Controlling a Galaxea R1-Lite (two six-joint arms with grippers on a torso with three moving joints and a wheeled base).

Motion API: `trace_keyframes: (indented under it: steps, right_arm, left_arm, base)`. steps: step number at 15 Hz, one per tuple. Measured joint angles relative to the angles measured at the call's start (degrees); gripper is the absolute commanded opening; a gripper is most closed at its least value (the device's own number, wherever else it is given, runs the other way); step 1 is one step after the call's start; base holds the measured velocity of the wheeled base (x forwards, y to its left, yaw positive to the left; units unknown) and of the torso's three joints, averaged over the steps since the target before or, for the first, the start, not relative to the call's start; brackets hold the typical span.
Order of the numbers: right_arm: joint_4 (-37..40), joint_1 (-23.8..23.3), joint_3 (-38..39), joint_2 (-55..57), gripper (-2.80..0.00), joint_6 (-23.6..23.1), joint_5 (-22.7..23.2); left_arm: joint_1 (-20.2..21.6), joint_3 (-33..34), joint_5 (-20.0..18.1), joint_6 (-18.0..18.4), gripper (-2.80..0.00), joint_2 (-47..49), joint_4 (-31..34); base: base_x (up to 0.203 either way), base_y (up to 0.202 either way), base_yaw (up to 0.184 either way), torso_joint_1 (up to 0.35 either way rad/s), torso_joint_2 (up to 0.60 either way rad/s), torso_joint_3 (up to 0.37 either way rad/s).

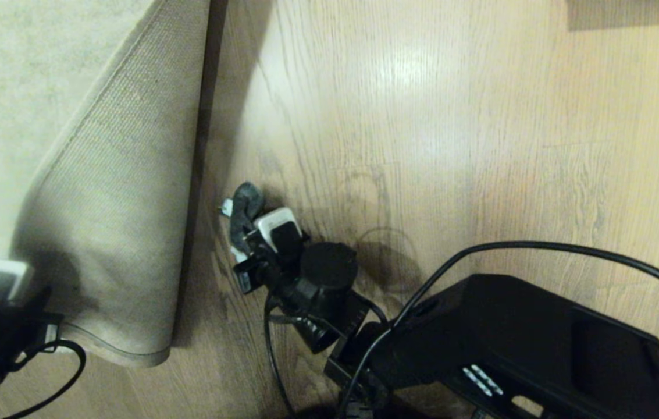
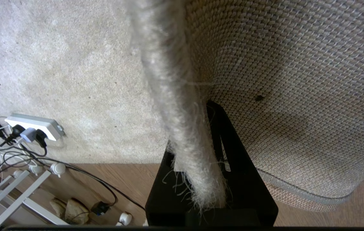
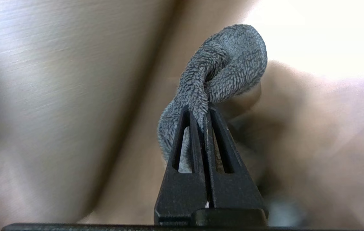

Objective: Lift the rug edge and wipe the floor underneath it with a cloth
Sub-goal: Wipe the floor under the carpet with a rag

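Observation:
The pale rug (image 1: 3, 87) is folded back, so its coarse tan backing (image 1: 125, 203) faces up. My left gripper (image 1: 24, 270) is at the lower left, shut on the rug edge (image 2: 185, 134) and holding it off the floor (image 1: 422, 145). In the left wrist view the fuzzy pile runs between the black fingers (image 2: 233, 160). My right gripper (image 1: 245, 235) hangs low over the bare wood beside the lifted flap. It is shut on the dark grey fluffy cloth (image 3: 230, 64), which bunches out past the fingertips (image 3: 185, 112). The cloth (image 1: 245, 206) also shows in the head view.
The robot's black right arm and a looping black cable (image 1: 567, 250) fill the lower right. Near the rug's far side lie a white power strip with plugs (image 2: 34, 126), tangled cables and white rack legs (image 2: 8, 192).

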Motion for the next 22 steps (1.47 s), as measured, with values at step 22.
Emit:
trace_keyframes:
  steps: [22]
  right_arm:
    - [3.2, 4.5, 23.1, -25.7, -2.8, -2.9, 0.1]
  left_arm:
    - [0.0, 0.0, 0.0, 0.0, -2.8, 0.6, 0.0]
  base:
    - [0.0, 0.0, 0.0, 0.0, 0.0, 0.0]
